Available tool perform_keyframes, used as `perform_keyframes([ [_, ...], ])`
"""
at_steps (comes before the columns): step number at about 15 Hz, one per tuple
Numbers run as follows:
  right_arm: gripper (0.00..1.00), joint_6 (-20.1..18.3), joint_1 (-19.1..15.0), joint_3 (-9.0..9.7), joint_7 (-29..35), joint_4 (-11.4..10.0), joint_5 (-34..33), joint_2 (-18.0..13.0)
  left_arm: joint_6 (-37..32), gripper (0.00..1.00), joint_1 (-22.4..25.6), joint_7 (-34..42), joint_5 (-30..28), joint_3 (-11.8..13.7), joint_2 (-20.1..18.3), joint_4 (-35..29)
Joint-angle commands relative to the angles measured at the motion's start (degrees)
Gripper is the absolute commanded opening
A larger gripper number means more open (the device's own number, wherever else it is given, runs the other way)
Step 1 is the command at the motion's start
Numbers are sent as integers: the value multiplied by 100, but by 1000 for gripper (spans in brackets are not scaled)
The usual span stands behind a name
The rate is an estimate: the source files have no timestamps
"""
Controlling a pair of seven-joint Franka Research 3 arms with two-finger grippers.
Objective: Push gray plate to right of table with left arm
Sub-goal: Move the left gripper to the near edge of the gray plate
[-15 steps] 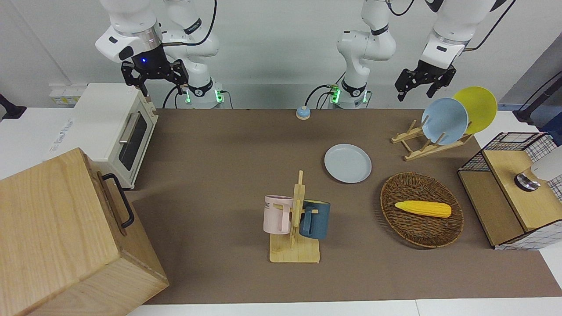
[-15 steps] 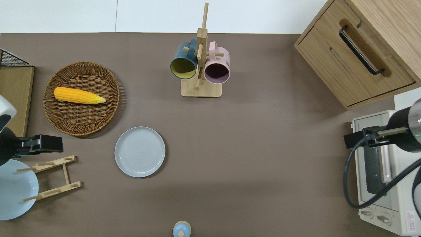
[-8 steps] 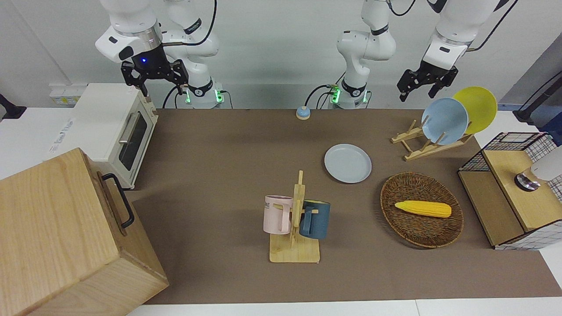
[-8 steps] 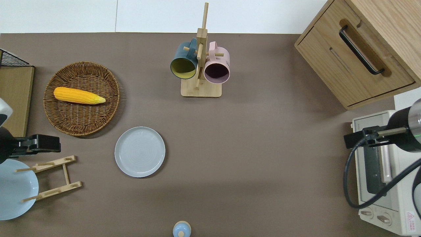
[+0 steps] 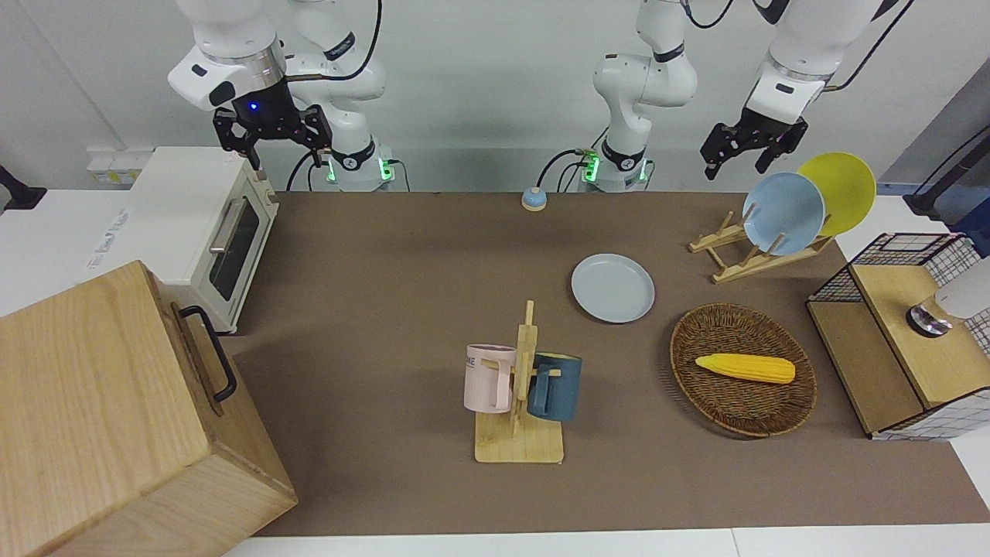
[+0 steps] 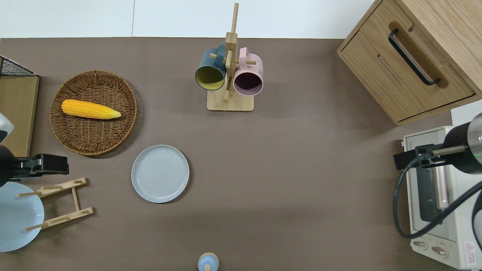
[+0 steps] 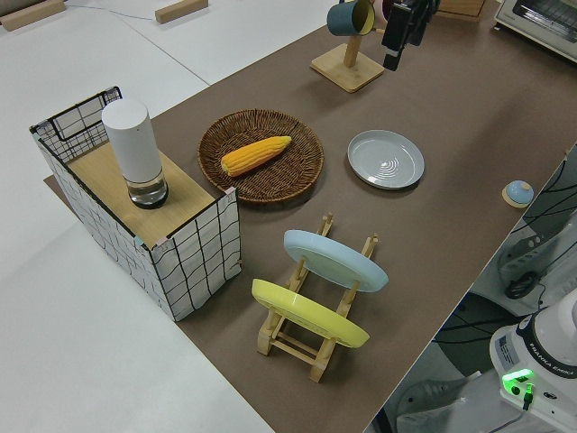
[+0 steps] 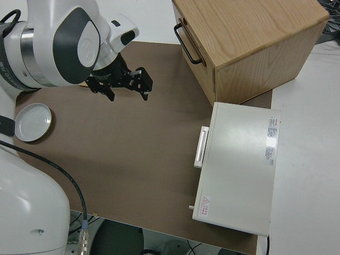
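Left gripper [image 5: 744,144] hangs in the air at the left arm's end of the bench [image 5: 402,255], with its fingers spread apart and nothing between them. By the overhead view it [image 6: 49,165] is over the bare cover between the wicker basket [image 6: 124,124] and the wooden plate rack [image 6: 64,203], well apart from the gray plate [image 6: 160,173] and not touching it. The rack carries a sky-blue plate [image 5: 783,213] and a yellow plate [image 5: 841,189], both standing on edge; the basket holds an ear of corn [image 5: 745,368].

The gray plate lies flat on the bench, nearer to the robots than the mug stand [image 5: 520,402] and beside the basket, toward the left arm's end. A wide stretch of brown cover runs from it toward the toaster oven [image 5: 209,232] and the wooden cabinet [image 5: 116,418] at the right arm's end. The right arm is parked.

The step in hand looks like the approach: the push itself is not yet begun. The next move probably calls for bringing the gripper down low, beside the rim of the plate that faces the left arm's end, passing between basket and rack without knocking either. From there a level shove along the bench toward the right arm's end should slide the plate, provided the fingers meet the low rim squarely and do not ride up over it.
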Motion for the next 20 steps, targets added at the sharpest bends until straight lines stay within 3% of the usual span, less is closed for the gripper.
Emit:
perform_keyframes([
  [1,996,-24,-7,0,-46,-24,12,-59,-14,995,17,4,57,-5,-322,-446],
  [4,996,-24,-7,0,-46,-24,12,-59,39,993,17,-4,57,-5,-577,-781],
  [8,996,-32,-7,0,-46,-24,12,-59,389,993,-9,-40,57,-14,-569,-1368],
  [14,996,-24,-7,0,-46,-24,11,-59,2172,993,17,-48,22,-5,-517,-2924],
  [20,996,-24,-7,0,-46,-24,12,-59,3412,993,-18,-66,-383,-14,-262,-3875],
])
